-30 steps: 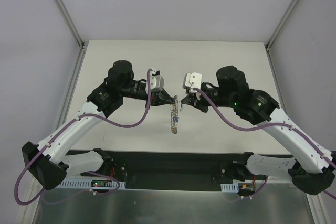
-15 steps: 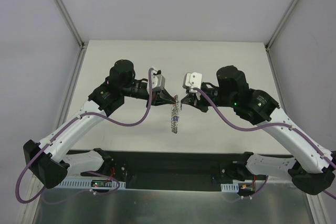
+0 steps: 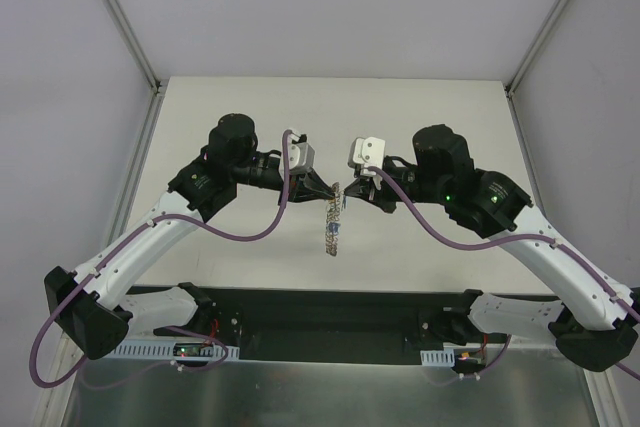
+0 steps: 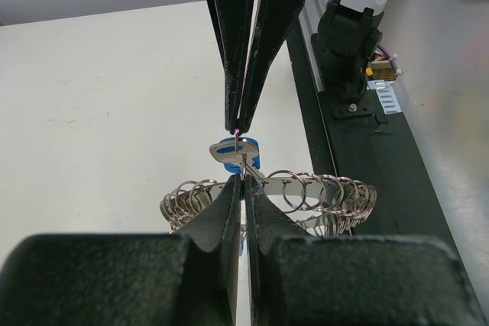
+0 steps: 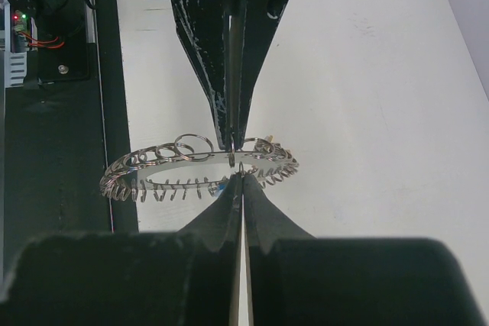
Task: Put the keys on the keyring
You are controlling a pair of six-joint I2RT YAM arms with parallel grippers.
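Two pincers were found meeting tip to tip in the air above the cream table (image 3: 250,117), both fully closed.

Left pincer (image 4: 243,186): its jaws were pressed together on the flat band of the keyring (image 4: 271,182), gripping it at the rim. In the left wrist view the keyring extended to either side of this pincer's tips, and its outer edge was lined with small split rings (image 4: 336,191). In the overhead view it hung edge-on directly below the two sets of tips, clear of the table.

Right pincer (image 5: 241,175): its jaws were shut with no visible gap, nipping a thin piece at the top of the blue-headed key (image 4: 235,155). That key sat directly between the two pincers' tips, just beyond the left pincer's grip point and at or against the keyring's band. Whether it was threaded onto the ring could not be determined.

In the right wrist view the left pincer's tips met the keyring's rim just beyond the right pincer's own tips.

A bluish item was noted at the lower end of the ring, well below both pincers. It was too small to identify.
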